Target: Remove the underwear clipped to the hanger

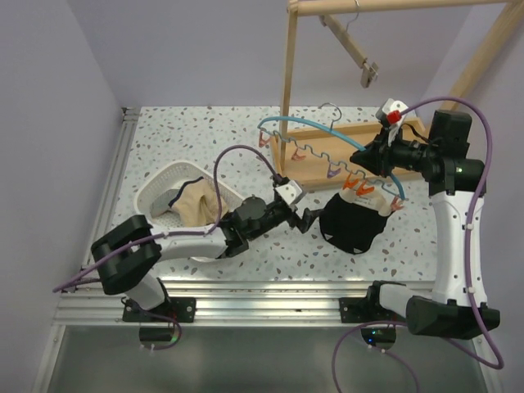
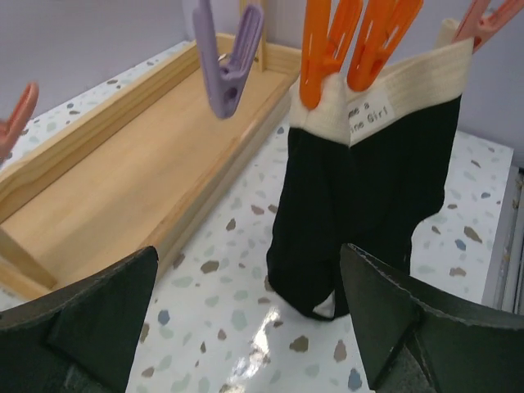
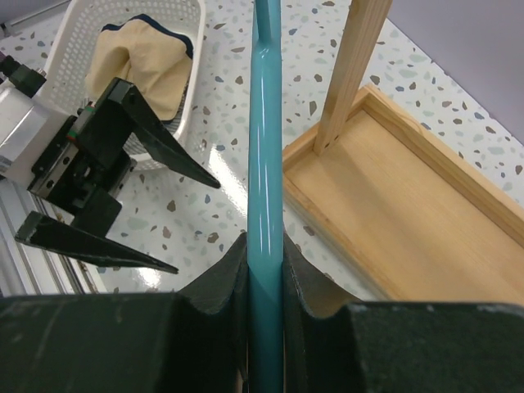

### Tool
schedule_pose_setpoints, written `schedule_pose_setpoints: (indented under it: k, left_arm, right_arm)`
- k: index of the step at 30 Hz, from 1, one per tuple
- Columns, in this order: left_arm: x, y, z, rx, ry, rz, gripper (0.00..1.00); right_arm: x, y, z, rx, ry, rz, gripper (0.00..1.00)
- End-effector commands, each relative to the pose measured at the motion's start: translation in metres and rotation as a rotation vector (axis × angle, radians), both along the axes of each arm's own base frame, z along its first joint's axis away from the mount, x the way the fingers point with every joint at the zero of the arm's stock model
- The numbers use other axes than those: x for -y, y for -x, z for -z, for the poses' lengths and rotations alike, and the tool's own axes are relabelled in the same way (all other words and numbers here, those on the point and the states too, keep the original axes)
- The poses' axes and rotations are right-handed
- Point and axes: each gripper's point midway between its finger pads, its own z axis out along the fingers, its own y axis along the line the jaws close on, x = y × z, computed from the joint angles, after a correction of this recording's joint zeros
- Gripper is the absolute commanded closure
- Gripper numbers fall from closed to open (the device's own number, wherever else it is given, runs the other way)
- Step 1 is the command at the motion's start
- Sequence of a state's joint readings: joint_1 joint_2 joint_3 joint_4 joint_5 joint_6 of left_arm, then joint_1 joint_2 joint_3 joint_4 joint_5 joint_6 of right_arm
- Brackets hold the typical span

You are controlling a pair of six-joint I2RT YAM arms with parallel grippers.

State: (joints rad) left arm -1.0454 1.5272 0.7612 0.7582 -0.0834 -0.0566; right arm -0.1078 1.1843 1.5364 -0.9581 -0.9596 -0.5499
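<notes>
Just ahead of the left gripper (image 1: 309,218), in the overhead view, the black pair (image 1: 354,223) hangs from the teal hanger (image 1: 327,137). Well behind that gripper, the basket (image 1: 154,187) holds the beige pair (image 1: 201,206), so I judge this black one is the last to unclip. The right gripper (image 1: 374,155) holds the hanger's bar above the garment, I think to steady it against a pull.

From the left wrist, my jaws stand wide apart. The black pair is straight ahead and slightly right, its pale waistband pinched by two orange clips (image 2: 344,45). A purple clip (image 2: 225,70) dangles empty further left.

From the right wrist, the jaws are closed tight around the teal bar. The left gripper sits gaping off to the left of it.
</notes>
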Motion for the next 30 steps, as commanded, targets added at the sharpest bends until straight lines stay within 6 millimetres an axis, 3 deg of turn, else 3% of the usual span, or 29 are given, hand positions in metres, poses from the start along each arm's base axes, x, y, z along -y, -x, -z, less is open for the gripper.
schedule_pose_setpoints:
  k: [1, 2, 3, 11, 12, 30]
  left_arm:
    - [0.03, -0.007, -0.078, 0.142, 0.247, 0.005, 0.07]
    - [0.036, -0.009, -0.089, 0.149, 0.275, -0.002, 0.08]
    - [0.042, -0.011, -0.084, 0.144, 0.275, -0.011, 0.09]
    - [0.066, -0.021, -0.105, 0.19, 0.306, -0.054, 0.2]
    - [0.072, -0.021, -0.097, 0.179, 0.282, -0.047, 0.21]
    - [0.104, -0.026, -0.084, 0.256, 0.155, -0.142, 0.31]
  right_arm:
    - [-0.005, 0.001, -0.02, 0.074, -0.035, -0.024, 1.0]
    - [-0.005, 0.001, -0.019, 0.072, -0.036, -0.022, 1.0]
    - [-0.005, 0.001, -0.019, 0.072, -0.037, -0.021, 1.0]
    - [-0.006, 0.001, -0.018, 0.071, -0.04, -0.024, 1.0]
    - [-0.006, 0.001, -0.018, 0.071, -0.039, -0.025, 1.0]
    - [-0.007, 0.004, -0.021, 0.081, -0.042, -0.028, 1.0]
